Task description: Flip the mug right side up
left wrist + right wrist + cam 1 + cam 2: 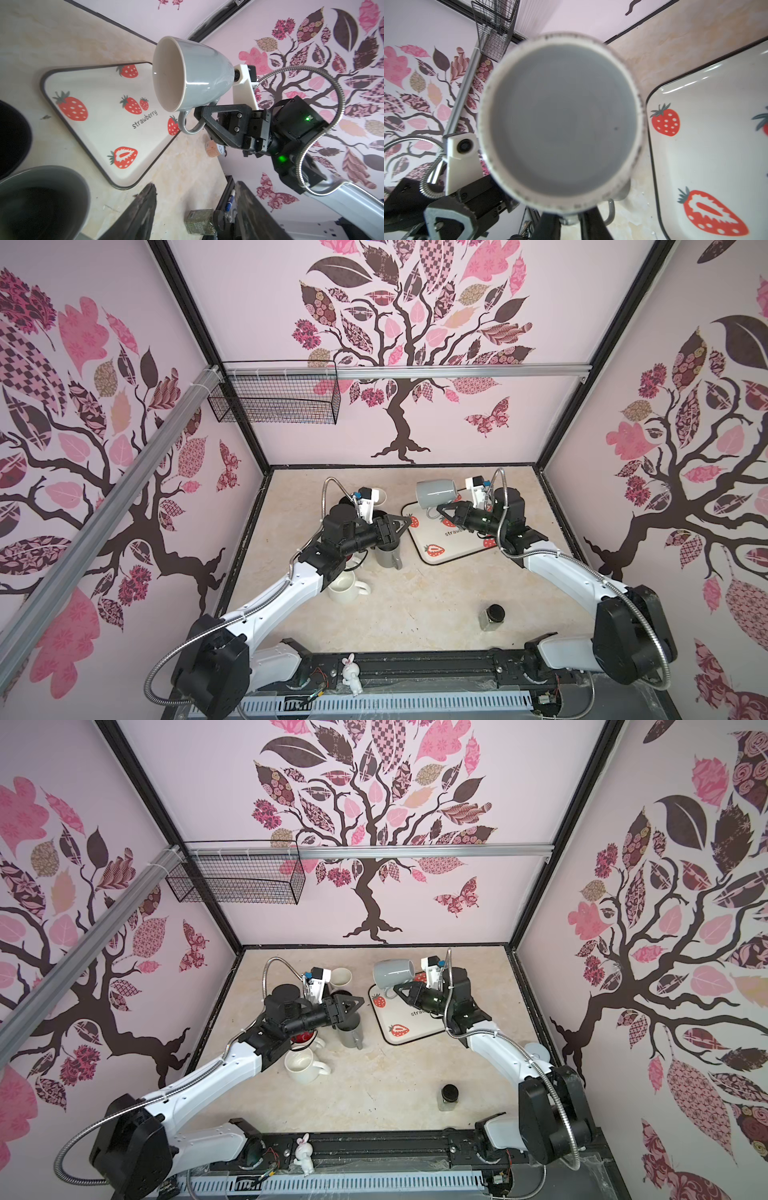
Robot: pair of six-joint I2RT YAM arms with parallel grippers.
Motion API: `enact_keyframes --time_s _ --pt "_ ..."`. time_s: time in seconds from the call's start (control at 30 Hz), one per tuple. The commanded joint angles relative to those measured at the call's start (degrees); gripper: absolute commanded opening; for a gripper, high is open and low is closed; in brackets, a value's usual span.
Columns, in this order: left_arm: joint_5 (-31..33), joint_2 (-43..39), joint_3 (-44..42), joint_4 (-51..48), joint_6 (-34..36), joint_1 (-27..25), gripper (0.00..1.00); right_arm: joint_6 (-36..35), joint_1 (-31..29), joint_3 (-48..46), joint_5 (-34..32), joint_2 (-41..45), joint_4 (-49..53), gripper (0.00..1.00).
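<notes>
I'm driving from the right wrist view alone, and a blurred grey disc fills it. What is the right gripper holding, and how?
Observer: The right gripper is shut on the handle of the grey mug. Your disc is the mug's base.
Operator: Which way is it turned?
Observer: It lies on its side in the air, mouth turned towards the left gripper, clear of the strawberry tray.
Operator: Is the left gripper in the way?
Observer: No. It is open, holds nothing and is apart from the mug, near a dark grey cup.
</notes>
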State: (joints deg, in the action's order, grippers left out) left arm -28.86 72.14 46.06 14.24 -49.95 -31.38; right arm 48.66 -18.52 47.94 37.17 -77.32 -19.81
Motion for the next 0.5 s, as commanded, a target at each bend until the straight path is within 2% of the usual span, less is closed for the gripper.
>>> enact_keyframes --time_s 0.0,0.17,0.3,0.47 --pt "-4.7 2.4 -0.8 10.9 -6.3 0.2 0.61 8.3 -0.2 0.5 5.4 3.6 -13.6 0.0" --pt "-8.0 7.6 -0.4 19.3 -11.8 0.3 0.52 10.9 -1.1 0.2 7.2 3.7 -15.7 0.0" --pt "-9.5 11.1 -0.7 26.8 -17.2 0.2 0.51 12.8 -1.3 -0.7 8.1 3.9 -17.7 0.0" --pt "-9.9 12.9 -0.2 30.2 -19.9 0.3 0.52 13.6 -1.6 -1.2 8.8 3.6 -18.6 0.0"
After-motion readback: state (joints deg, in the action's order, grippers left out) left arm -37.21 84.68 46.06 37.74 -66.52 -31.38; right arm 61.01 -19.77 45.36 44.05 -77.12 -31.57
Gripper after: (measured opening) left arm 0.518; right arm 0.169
